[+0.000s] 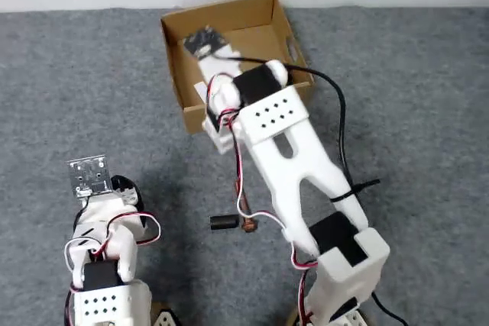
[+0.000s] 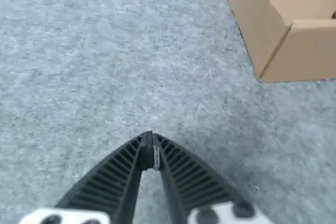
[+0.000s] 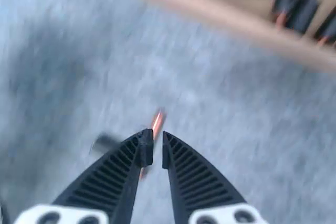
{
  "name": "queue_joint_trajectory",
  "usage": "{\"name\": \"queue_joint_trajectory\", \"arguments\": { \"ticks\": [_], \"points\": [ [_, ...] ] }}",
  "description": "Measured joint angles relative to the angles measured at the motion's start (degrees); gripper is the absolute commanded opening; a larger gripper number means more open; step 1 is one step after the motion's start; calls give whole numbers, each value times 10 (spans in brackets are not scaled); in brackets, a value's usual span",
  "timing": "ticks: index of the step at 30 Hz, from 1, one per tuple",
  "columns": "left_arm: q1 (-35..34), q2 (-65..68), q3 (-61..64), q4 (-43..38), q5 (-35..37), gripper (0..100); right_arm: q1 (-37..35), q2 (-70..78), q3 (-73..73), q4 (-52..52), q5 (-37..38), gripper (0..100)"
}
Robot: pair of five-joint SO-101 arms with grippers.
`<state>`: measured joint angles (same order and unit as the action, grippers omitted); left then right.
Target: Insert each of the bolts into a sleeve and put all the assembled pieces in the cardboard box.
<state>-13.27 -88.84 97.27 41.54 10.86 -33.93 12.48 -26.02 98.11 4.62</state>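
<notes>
Overhead picture of a grey carpeted table with an open cardboard box at the far side. One loose black sleeve lies on the carpet well short of the box, on the arms' side. A small copper-coloured bolt lies just beside it, apart from it and not yet inserted.

Inside the box, dark assembled pieces with orange tips lie against a wall.

The right gripper hangs between the box and the loose parts, its jaws a narrow slit apart and holding nothing. The left gripper sits away from the box's near corner, jaws pressed together and empty.

Both parts look light, rigid and hard, not fragile. The bolt is thin and smooth, so it is likely to roll or slip (a judgement from its look); gripping across the shank near the head seems safest. The sleeve is best taken across its middle, leaving its bore clear.

No brand, label or writing can be read anywhere.
</notes>
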Motion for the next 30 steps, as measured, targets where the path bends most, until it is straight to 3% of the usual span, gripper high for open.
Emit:
{"name": "queue_joint_trajectory", "arguments": {
  "ticks": [7, 14, 30],
  "points": [
    [0, 0, 0, -9, 0, 8, -54, -30, 45, 22, 1, 31],
    [0, 0, 0, -12, 0, 8, -135, -71, 210, 21, 2, 242],
    [0, 0, 0, -12, 0, 8, -165, -74, 425, -215, 96, 184]
  ]
}}
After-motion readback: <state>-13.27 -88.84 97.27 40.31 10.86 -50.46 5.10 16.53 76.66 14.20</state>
